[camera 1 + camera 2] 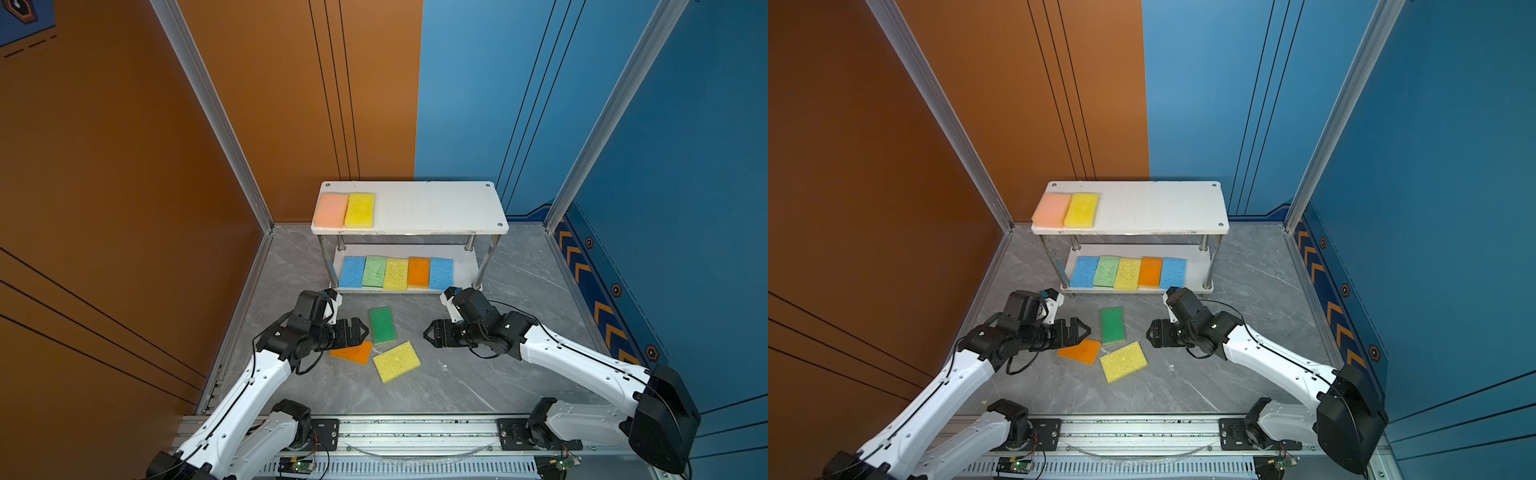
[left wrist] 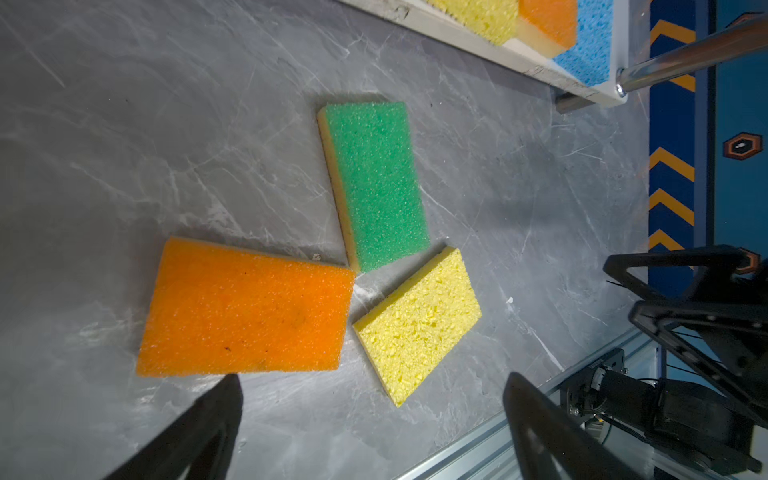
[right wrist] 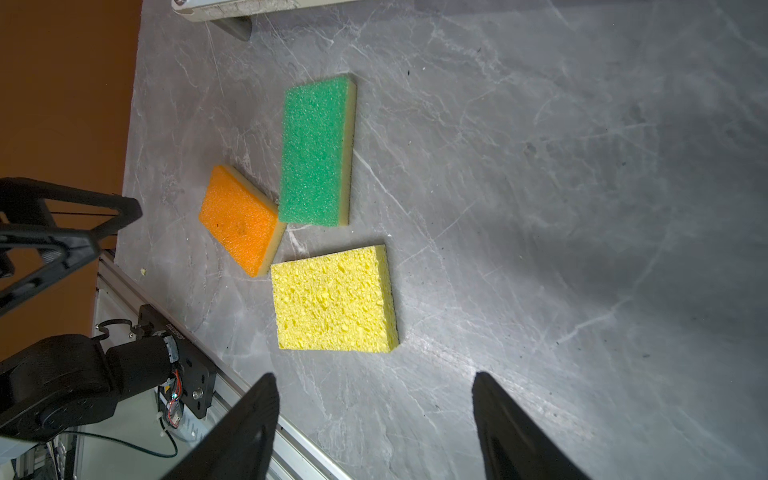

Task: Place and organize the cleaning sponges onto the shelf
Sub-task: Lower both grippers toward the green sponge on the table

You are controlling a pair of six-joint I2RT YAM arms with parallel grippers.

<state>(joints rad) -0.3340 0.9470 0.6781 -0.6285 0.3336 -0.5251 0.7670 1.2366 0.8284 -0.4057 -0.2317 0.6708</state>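
Green sponge (image 1: 382, 325), orange sponge (image 1: 352, 352) and yellow sponge (image 1: 397, 361) are seen bunched on the grey tabletop (image 1: 519, 299) before the shelf (image 1: 436, 208), where two sponges (image 1: 345, 210) are laid on top and five sponges (image 1: 395, 273) rowed below; left gripper (image 1: 365, 331) and right gripper (image 1: 426, 332) are held spread, empty, flanking the bunch.

Grey marbled tabletop (image 1: 498, 374) carries the shelf (image 1: 415, 230) and, clustered before it, a dark green sponge (image 1: 382, 325), orange sponge (image 1: 353, 352) and yellow sponge (image 1: 397, 361); upper board (image 1: 436, 208) holds two sponges (image 1: 360, 210), lower board (image 1: 463, 266) five in a row.
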